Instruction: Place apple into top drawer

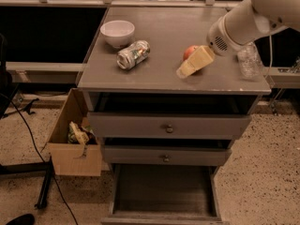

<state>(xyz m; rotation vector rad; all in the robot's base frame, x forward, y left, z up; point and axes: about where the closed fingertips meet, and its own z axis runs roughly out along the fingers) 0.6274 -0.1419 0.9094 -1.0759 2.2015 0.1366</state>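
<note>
The red-orange apple (189, 52) sits on the grey cabinet top (164, 69), right of centre, mostly covered by the gripper. My gripper (187, 69), with pale yellow fingers, reaches in from the right on the white arm (243, 20) and is held open above the apple, not touching it. The top drawer (168, 125) is pulled out a little under the countertop, with a dark gap above its front.
A white bowl (117, 33) and a crushed silver can (133, 54) lie on the left of the cabinet top. A clear plastic bottle (248, 60) stands at the right edge. The bottom drawer (164, 191) is pulled far out. A cardboard box (75, 139) sits on the floor to the left.
</note>
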